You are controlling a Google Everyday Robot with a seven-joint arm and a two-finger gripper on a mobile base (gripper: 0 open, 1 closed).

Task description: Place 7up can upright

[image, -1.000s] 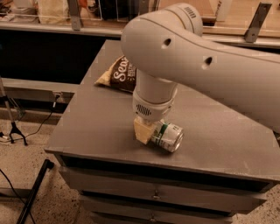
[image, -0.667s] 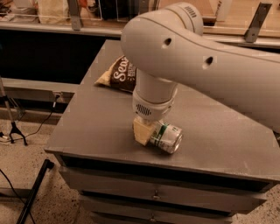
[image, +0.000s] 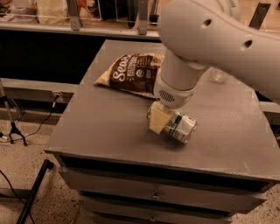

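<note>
One grey flat-topped table [image: 100, 127] with drawers [image: 153, 194] in its front fills most of the view. It sits on a speckled floor [image: 26, 175], with black cables and a stand leg [image: 13, 129] off to the left and a dim counter with metal posts [image: 72, 8] behind. A brown crinkly snack bag [image: 131, 74] lies near the back of the tabletop. The big white robot arm [image: 210, 39] comes in from the upper right and bends down so its round wrist points at the table. The gripper [image: 164, 124] is low over the middle of the top and closed around the small white-and-silver 7up can with the green band [image: 181, 127]. Only the pale near finger [image: 157, 120] shows, pressed flat on the can's side. The can is on its side, tilted, with its silver end facing lower right. Can't tell if it touches the surface. Compared with a second ago, gripper and can have shifted right and a bit further back together, and way more of the snack bag is uncovered now.
</note>
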